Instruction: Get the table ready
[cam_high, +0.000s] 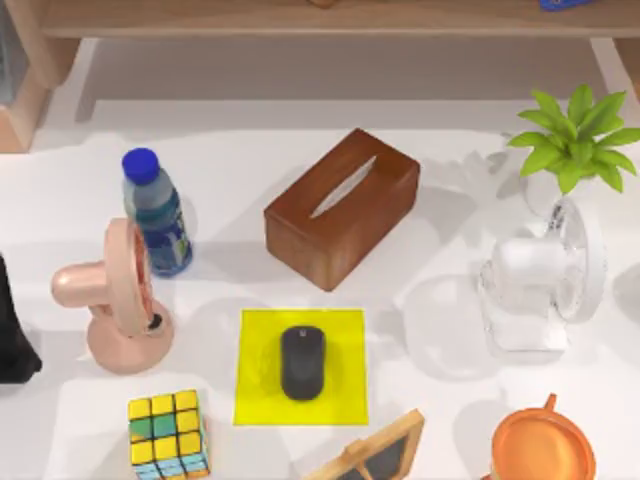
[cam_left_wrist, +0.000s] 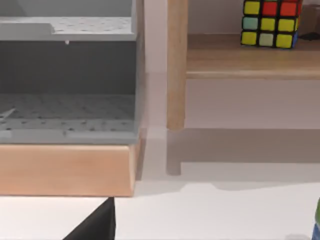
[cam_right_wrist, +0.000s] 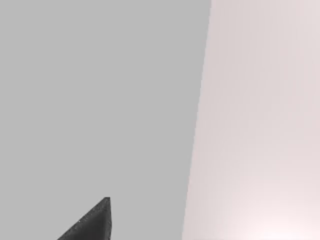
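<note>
The white worktop (cam_high: 230, 150) spreads under me, carrying a black mouse (cam_high: 302, 362) on a yellow mat (cam_high: 345, 335) near the front middle. Behind the mat sits a brown tissue box (cam_high: 341, 207); a blue-capped bottle (cam_high: 156, 212) and a pink fan (cam_high: 118, 297) stand to the left, a white fan (cam_high: 540, 277) and a plant (cam_high: 574, 138) to the right. My left arm (cam_high: 14, 335) waits at the left edge; whether either hand is clenched or released, I cannot tell.
</note>
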